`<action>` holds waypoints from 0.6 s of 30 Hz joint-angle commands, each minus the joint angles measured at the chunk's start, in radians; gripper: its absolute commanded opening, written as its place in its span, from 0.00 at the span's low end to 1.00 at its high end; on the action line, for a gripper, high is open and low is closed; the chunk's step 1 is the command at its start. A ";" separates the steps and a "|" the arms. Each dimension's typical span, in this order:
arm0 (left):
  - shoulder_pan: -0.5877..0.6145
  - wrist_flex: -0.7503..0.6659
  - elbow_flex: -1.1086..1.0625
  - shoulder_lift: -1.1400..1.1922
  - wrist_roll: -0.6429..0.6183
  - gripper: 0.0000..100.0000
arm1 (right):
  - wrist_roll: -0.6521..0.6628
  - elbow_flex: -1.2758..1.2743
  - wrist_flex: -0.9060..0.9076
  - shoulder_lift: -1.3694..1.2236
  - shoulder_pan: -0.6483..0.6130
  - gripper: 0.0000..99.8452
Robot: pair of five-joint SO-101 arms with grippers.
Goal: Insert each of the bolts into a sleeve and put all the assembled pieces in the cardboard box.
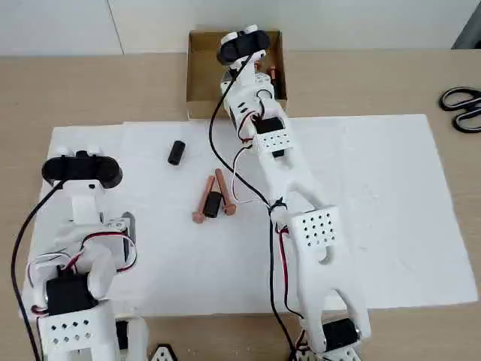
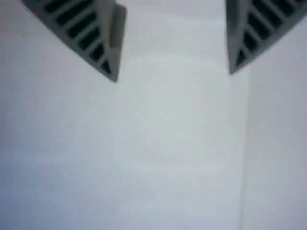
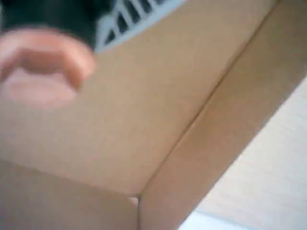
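In the cardboard box (image 3: 201,124), the right hand (image 3: 72,40) pinches a smooth copper bolt (image 3: 43,64), black-sleeved; far from the box, the ribbed left hand (image 2: 172,76) gapes over white paper (image 2: 168,158).

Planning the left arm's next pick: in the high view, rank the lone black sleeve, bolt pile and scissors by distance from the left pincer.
1. Lone black sleeve, on the paper, nearest the left pincer.
2. Bolt pile, mid-paper.
3. Scissors, off the paper, far right.
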State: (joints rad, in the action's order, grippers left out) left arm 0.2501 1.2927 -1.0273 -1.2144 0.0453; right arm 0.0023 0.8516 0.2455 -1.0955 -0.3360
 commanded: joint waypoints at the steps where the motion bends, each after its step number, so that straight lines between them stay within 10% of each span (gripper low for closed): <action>1: 0.005 -0.003 0.004 0.000 0.006 0.14 | 0.011 0.083 0.013 0.030 0.008 0.12; 18: 0.003 -0.003 0.004 0.000 0.006 0.14 | 0.012 0.135 0.024 0.041 0.015 0.12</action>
State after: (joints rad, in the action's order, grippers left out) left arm 0.2501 1.2927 -1.0273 -1.2144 0.0453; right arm 0.0023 0.8991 0.2639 -1.0940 -0.3360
